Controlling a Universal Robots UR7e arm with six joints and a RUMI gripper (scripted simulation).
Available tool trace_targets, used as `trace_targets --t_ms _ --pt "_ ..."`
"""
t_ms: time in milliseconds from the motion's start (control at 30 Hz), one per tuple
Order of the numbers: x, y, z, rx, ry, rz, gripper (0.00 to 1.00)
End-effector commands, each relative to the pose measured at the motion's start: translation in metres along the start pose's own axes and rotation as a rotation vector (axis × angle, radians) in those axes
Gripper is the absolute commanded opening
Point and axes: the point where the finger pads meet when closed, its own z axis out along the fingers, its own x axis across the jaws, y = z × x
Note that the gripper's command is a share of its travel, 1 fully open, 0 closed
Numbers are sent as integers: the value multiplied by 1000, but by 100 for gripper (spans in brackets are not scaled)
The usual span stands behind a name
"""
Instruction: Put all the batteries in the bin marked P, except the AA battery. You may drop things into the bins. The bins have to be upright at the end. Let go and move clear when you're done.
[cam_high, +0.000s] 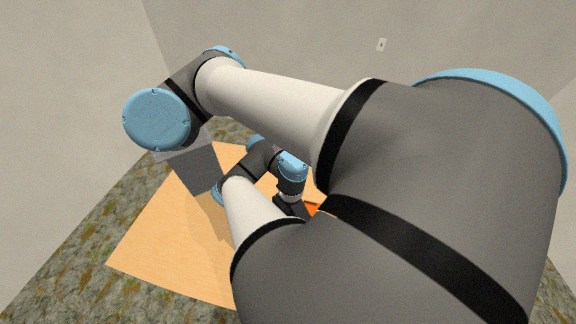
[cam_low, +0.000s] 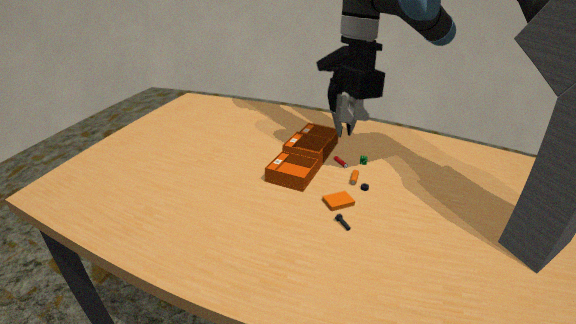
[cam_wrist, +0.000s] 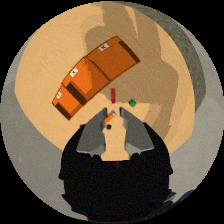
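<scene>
Three orange bins stand in a row on the wooden table, each with a small white label; the letters are too small to read. To their right lie a red cylindrical battery, a small green block, an orange cylindrical battery, a black button cell, a flat orange block and a black bolt-like piece. My gripper hangs above the table just right of the far bin, its fingers nearly together and holding nothing. The wrist view shows the bins, the red battery and the green block beyond my fingertips.
The robot's own arm fills most of the top view and hides the objects there. A dark grey slab of the robot stands at the table's right side. The table edge runs along the front and left.
</scene>
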Motion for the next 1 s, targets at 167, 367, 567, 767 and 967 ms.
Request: trace_targets --t_ms 167,367,567,767,967 --pt "2 3 0 -3 1 0 14" --pt "3 4 0 -3 1 0 14" --pt "2 1 9 3 0 1 14" --pt "2 0 29 3 0 1 14" --pt "1 -1 53 3 0 1 14"
